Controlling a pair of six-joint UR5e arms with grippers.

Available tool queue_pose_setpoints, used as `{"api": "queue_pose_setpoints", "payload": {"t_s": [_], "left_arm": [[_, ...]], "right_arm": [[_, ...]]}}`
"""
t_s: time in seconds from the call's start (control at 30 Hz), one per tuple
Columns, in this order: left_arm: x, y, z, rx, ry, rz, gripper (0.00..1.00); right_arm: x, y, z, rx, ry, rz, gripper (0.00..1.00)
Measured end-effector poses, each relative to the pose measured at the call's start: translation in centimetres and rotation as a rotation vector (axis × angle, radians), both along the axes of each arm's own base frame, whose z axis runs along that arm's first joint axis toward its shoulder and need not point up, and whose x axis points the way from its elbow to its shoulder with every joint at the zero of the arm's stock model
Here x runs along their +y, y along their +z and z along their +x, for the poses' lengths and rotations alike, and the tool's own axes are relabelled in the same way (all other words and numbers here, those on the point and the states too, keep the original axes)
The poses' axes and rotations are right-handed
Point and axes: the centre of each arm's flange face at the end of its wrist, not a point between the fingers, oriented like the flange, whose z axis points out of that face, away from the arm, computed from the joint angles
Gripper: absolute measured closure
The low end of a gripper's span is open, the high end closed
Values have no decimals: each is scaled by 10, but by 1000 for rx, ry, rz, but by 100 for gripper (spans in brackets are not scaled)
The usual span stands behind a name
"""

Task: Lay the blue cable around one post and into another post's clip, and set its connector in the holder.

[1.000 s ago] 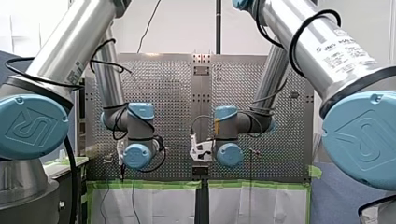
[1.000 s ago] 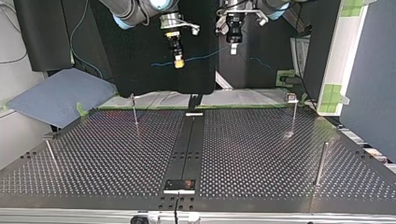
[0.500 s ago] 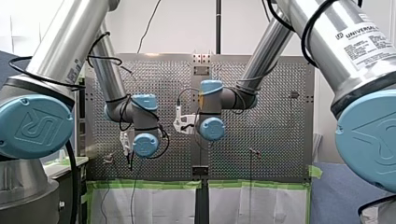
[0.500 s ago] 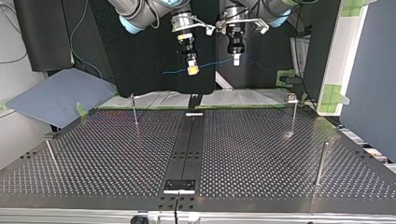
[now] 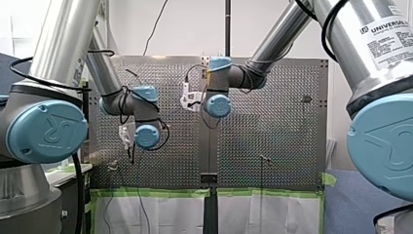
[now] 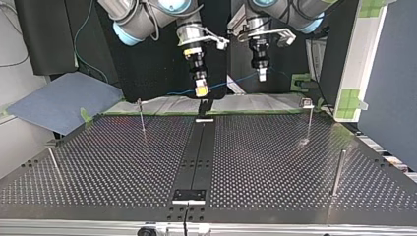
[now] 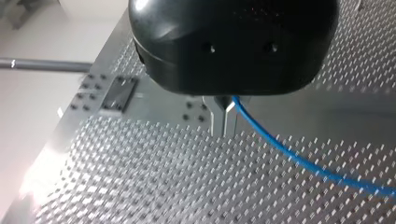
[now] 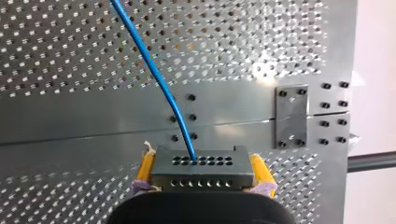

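Top view: both arms have moved out towards the table (image 6: 275, 162), my right gripper (image 6: 200, 90) clamping the connector (image 8: 203, 168), my left gripper (image 6: 262, 74) pinching the blue cable (image 8: 144, 53), so routing looks imminent.

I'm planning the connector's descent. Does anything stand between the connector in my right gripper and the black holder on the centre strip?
Nothing visible does. My right gripper holds the dark grey perforated connector block; the black centre strip to the small black holder is bare, thin metal posts standing aside.
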Motion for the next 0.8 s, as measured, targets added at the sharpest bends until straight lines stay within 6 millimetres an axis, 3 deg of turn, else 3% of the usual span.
{"api": "queue_pose_setpoints", "payload": {"t_s": [0.43, 0.8], "left_arm": [[24, 68, 46, -96, 113, -91, 100], [34, 116, 56, -156, 139, -168, 100]], "right_arm": [[-5, 36, 19, 25, 59, -6, 100], [-9, 83, 22, 5, 92, -28, 100]]}}
